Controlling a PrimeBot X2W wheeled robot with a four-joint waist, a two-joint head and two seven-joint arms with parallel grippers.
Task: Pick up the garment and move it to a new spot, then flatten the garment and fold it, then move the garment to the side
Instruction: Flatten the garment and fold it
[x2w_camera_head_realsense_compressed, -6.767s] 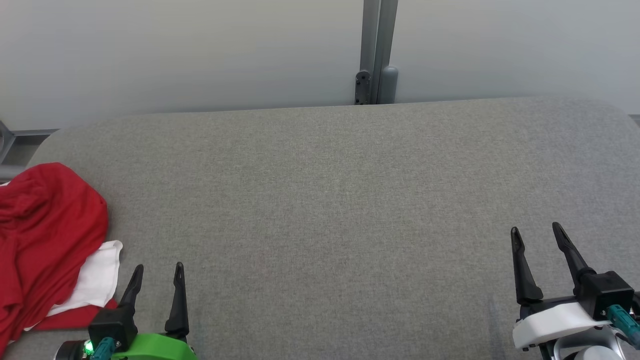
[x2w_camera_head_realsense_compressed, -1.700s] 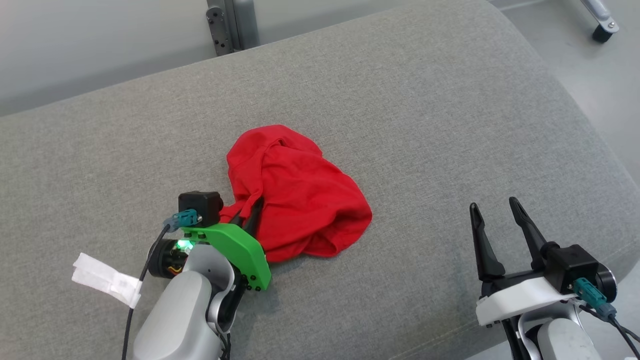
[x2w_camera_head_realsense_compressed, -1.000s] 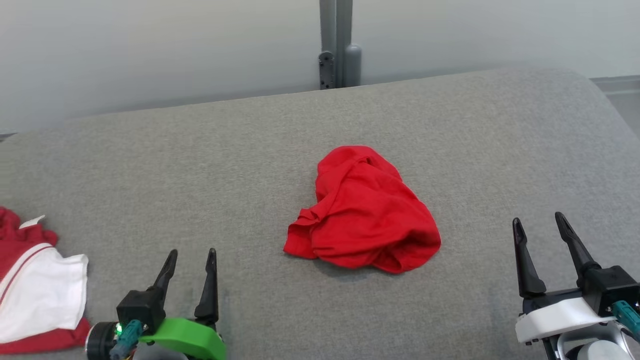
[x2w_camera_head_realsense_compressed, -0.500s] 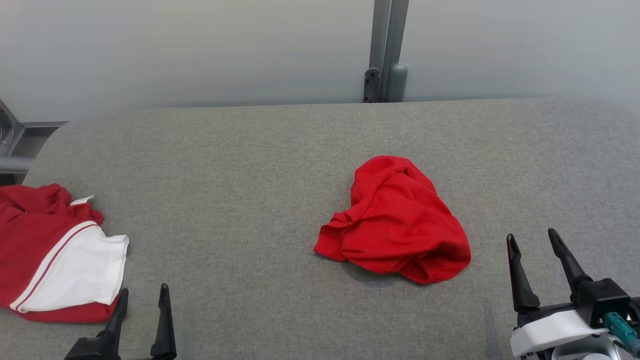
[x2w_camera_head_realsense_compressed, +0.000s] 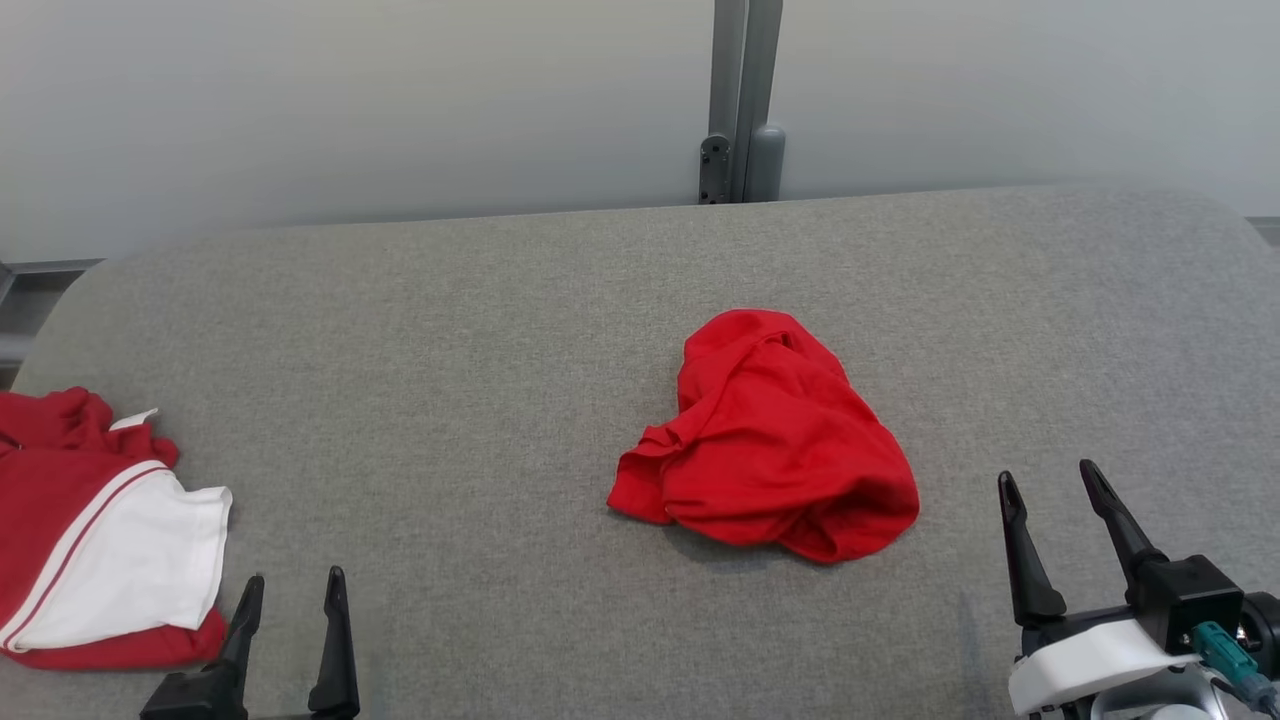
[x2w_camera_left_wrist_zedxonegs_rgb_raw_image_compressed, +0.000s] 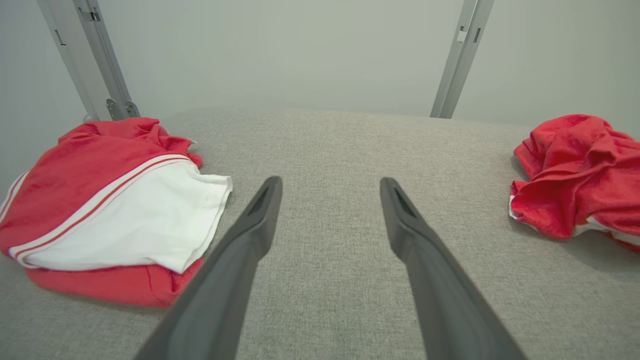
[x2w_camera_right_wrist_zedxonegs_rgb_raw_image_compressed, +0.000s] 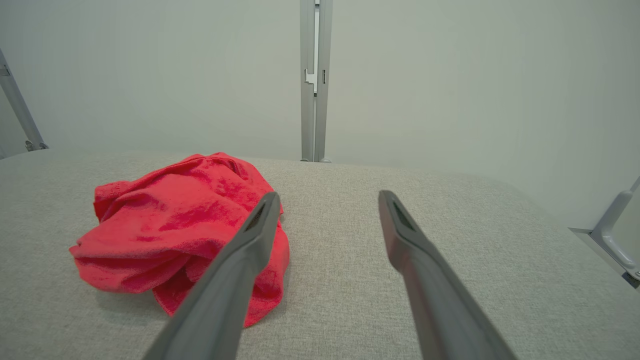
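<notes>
1. The garment lay crumpled in a red heap near the middle of the grey padded surface, in front of the grey post at the far edge.
2. Its long axis ran from a narrower far end to a broader near end. The near end leaned towards the robot's right, and a small fold stuck out on the left side.
3. In the left wrist view a thin strip of white showed along the heap's lower edge.
4. The left gripper sat low at the near edge, fingers pointing away from the robot. Its jaws were spread wide and held nothing.
5. It was well apart from the garment and just beside a second red-and-white shirt.
6. The right gripper rested to the right of the heap, fingers pointing forward and tilted slightly left. It was spread apart, empty and clear of the cloth.
</notes>
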